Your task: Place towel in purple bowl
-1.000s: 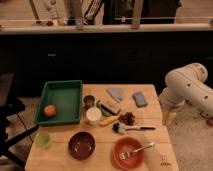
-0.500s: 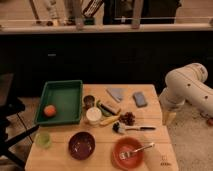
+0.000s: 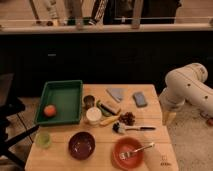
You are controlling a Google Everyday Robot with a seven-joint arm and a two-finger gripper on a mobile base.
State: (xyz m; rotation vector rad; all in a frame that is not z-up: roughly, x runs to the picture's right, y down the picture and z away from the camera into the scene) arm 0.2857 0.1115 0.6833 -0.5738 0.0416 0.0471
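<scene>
The towel (image 3: 116,93), a thin pale blue-grey cloth, lies flat at the far middle of the wooden table (image 3: 60,159). The purple bowl (image 3: 81,145) stands empty near the table's front edge, left of centre. My white arm is folded up beside the table's right edge. Its gripper (image 3: 168,118) hangs low there, off the table and well to the right of both the towel and the bowl.
A darker blue pad (image 3: 140,99) lies right of the towel. An orange-red bowl (image 3: 125,155) holding a fork stands beside the purple bowl. A green tray (image 3: 62,97) holds an orange fruit (image 3: 49,110). A can, white cup, banana and brush crowd the middle.
</scene>
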